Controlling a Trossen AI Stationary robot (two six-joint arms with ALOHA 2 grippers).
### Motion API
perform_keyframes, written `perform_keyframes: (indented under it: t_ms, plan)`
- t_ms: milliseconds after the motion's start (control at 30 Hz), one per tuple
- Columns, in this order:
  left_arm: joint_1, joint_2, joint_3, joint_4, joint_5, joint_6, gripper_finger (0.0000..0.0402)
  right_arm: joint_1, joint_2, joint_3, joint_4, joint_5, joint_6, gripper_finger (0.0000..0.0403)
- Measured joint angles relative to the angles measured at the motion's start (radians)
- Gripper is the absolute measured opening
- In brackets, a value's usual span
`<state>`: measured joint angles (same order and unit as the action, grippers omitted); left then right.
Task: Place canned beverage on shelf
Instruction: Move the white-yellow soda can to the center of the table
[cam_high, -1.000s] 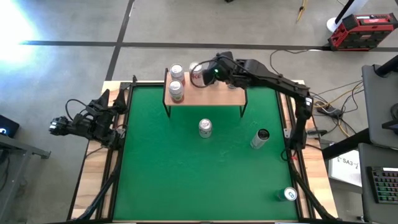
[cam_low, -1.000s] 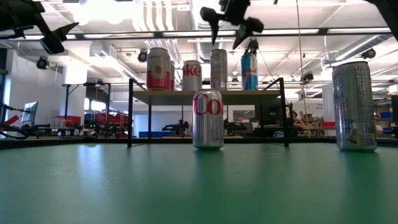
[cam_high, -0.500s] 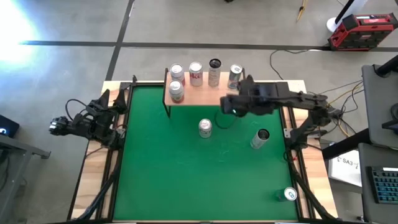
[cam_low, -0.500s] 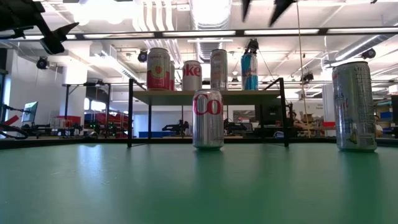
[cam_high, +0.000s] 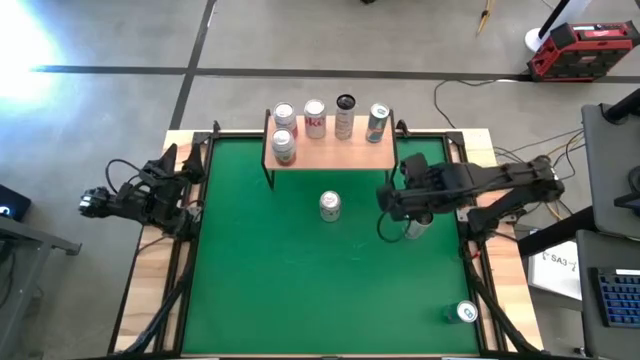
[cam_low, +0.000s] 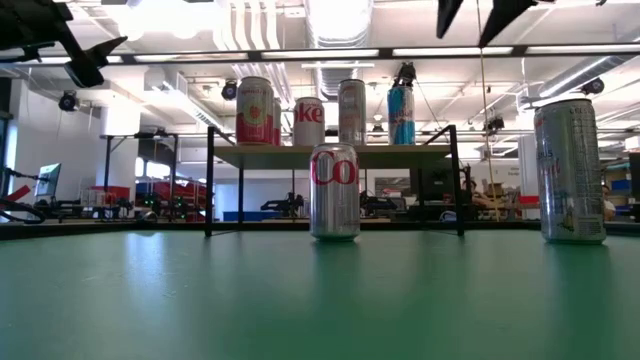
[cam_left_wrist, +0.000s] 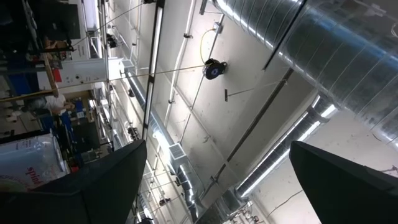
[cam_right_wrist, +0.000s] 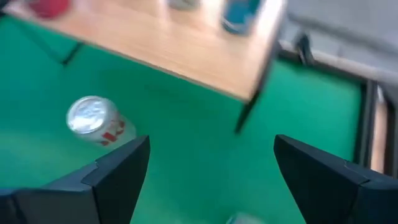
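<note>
Wooden shelf with five cans

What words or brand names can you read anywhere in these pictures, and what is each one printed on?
"Co": red letters on the silver can standing on the green mat in front of the shelf.
"ke": red letters on the silver can on the shelf, second from the left in the low view.
"SA3-": white sheet beside the table.
The print on the tall silver can and the blue can is too small to read.
</note>
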<state>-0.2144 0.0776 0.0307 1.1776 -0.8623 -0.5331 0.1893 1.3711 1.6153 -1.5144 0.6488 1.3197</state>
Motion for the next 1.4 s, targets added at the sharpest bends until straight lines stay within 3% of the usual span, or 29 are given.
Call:
perform_keyframes:
  t_ms: [167, 433, 900, 1400]
  plan:
    - [0.0, 0.0, 0.0, -0.004, 0.0, 0.0, 0.038, 0.069, -0.021, -0.016, 0.149, 0.105, -0.318, 0.0334]
    - [0.0, 0.0, 0.0, -0.005, 0.0, 0.0, 0.038, 0.158, -0.02, -0.013, 0.373, 0.112, -0.625, 0.0334]
    - [0.0, 0.0, 0.0, -0.008, 0.0, 0.0, 0.038, 0.207, 0.039, -0.013, 0.367, 0.138, -0.624, 0.0334]
    - [0.0, 0.0, 0.0, -0.011, 0.0, 0.0, 0.038, 0.227, 0.037, -0.013, 0.443, 0.138, -0.507, 0.0334]
